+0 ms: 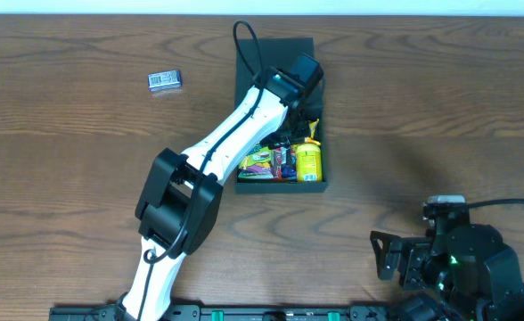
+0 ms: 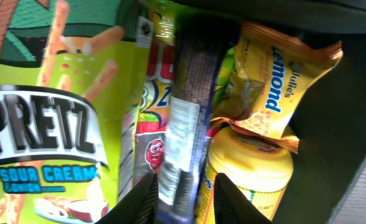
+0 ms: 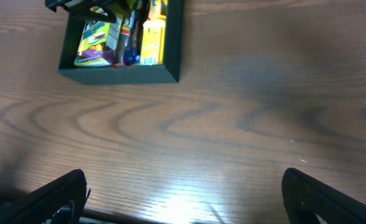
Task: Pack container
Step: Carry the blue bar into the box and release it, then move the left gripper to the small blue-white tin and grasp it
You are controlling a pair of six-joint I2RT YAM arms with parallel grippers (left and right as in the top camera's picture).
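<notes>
The dark container (image 1: 280, 186) stands at the table's middle back with its flap lid (image 1: 275, 49) open behind it; it also shows in the right wrist view (image 3: 121, 73). It holds a green Pretz packet (image 2: 40, 143), a yellow Lemond packet (image 2: 276, 87), a yellow-lidded canister (image 2: 251, 168) and a dark upright packet (image 2: 186, 124). My left gripper (image 2: 186, 202) reaches down inside the container, its fingers closed on the dark packet's upper end. My right gripper (image 3: 183, 199) is wide open and empty above bare wood at the front right.
A small silver-grey packet (image 1: 165, 81) lies on the table left of the container. The left arm (image 1: 217, 143) stretches diagonally from the front edge to the container. The right arm's base (image 1: 458, 263) sits at the front right corner.
</notes>
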